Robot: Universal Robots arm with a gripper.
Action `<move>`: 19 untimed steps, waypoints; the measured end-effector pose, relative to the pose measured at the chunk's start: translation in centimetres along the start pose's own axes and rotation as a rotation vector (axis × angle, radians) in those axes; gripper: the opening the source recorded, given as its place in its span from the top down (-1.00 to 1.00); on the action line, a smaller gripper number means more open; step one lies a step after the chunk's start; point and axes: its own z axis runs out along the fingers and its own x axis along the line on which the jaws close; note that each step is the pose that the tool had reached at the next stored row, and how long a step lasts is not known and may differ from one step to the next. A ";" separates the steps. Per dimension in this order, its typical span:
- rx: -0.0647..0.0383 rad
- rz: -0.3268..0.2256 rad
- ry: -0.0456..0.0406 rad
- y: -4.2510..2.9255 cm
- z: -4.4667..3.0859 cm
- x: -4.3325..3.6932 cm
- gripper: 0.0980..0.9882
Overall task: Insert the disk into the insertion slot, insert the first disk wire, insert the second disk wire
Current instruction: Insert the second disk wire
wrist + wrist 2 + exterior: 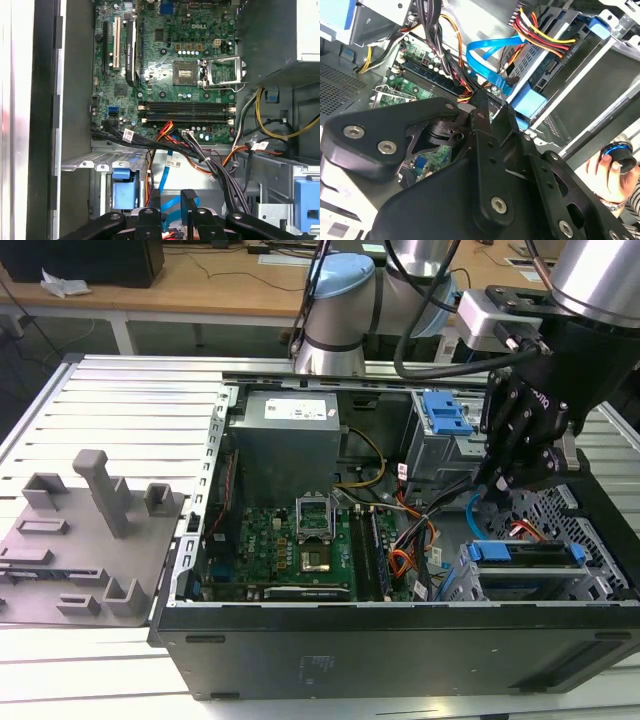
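The disk (530,552), silver in a blue frame (530,105), lies inside the insertion slot (595,585), the perforated silver cage at the exterior view's right. The first disk wire (540,31), a red, orange and yellow bundle, ends in a black plug (570,50) lying loose, not plugged into the disk. The second disk wire (485,55) is a blue flat cable looping down to my gripper (492,100). My gripper (510,480) hovers just above the slot, open. In the first wrist view the blue cable (167,175) runs between my fingers (150,200).
The open case holds a green motherboard (290,540), a grey power supply (285,440) and a taller cage with a blue latch (445,415). Black cables (150,142) cross near my gripper. A grey fixture plate (80,530) lies at the exterior view's left. A hand (607,167) rests on a knob.
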 end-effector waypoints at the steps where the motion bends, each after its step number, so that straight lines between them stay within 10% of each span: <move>1: 0.000 -0.006 0.0004 0.00 0.00 -0.02 0.54; 10: 0.001 -0.091 0.0047 0.00 0.00 -0.21 0.54; 19: 0.001 -0.091 0.0047 0.04 -0.02 -2.38 0.54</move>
